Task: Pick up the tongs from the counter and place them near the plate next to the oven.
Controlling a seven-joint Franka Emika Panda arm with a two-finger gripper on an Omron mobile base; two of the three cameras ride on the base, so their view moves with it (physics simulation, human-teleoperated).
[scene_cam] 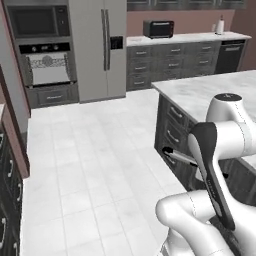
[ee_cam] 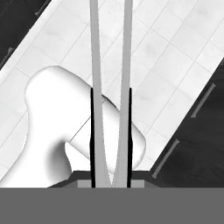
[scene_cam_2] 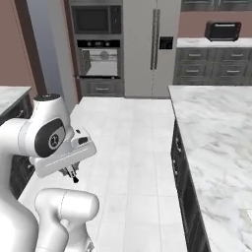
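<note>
The gripper (ee_cam: 111, 175) is clenched on the tongs (ee_cam: 110, 65). In the hand view, the 2 silver arms of the tongs rise from between the dark fingertips (ee_cam: 92, 131) at 6 o'clock and spread slightly toward 12 o'clock, over white floor tiles (ee_cam: 175, 39).

In the left base view, the tongs (scene_cam: 180, 156) project toward 9 o'clock from the arm, dark rounded end outermost, in front of the dark drawer fronts (scene_cam: 172, 127) of the island. In the right base view, the gripper (scene_cam_2: 71, 173) points downward below the white hand, above the floor.

The toaster oven (scene_cam: 158, 28) stands on the far counter (scene_cam: 195, 37) at 1 o'clock in the left base view, well apart from the tongs. The marble island top (scene_cam_2: 216, 133) occupies the 3 o'clock side of the right base view.
</note>
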